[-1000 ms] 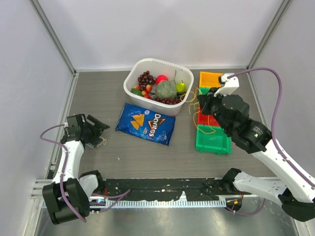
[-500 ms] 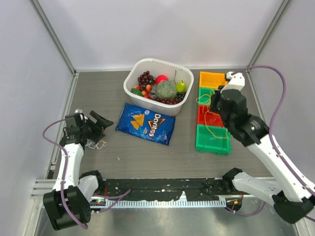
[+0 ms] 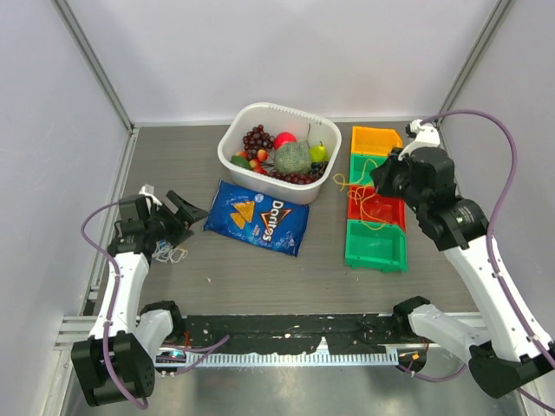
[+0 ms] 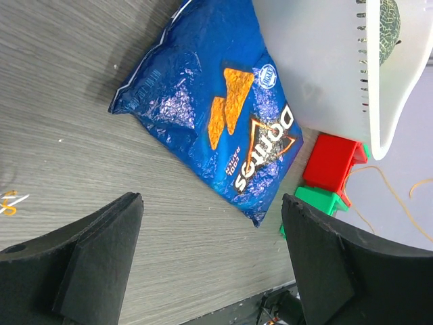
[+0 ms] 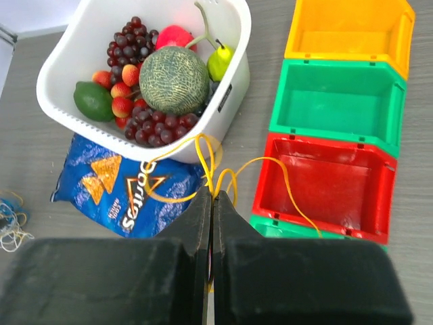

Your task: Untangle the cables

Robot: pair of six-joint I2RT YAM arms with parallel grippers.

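Note:
My right gripper (image 3: pixel 381 180) is shut on a thin yellow cable (image 3: pixel 354 181) and holds it in the air above the coloured bins. In the right wrist view the jaws (image 5: pixel 212 193) pinch the yellow cable (image 5: pixel 203 154); its loops hang over the red bin and toward the chips bag. A small bunch of blue and white cords (image 3: pixel 171 253) lies on the table at the left, and also shows in the right wrist view (image 5: pixel 9 218). My left gripper (image 3: pixel 184 217) is open and empty just above and right of that bunch; its jaws (image 4: pixel 211 203) stand wide apart.
A white tub of fruit (image 3: pixel 251 117) stands at the back centre. A blue Doritos bag (image 3: pixel 257 217) lies in front of it. A row of orange (image 3: pixel 375 139), green, red (image 3: pixel 381 208) and green (image 3: pixel 375 245) bins stands at the right.
My right gripper has come down and moved back and right, pulling the yellow cable with it. My left gripper has shifted right, away from the blue and white bunch.

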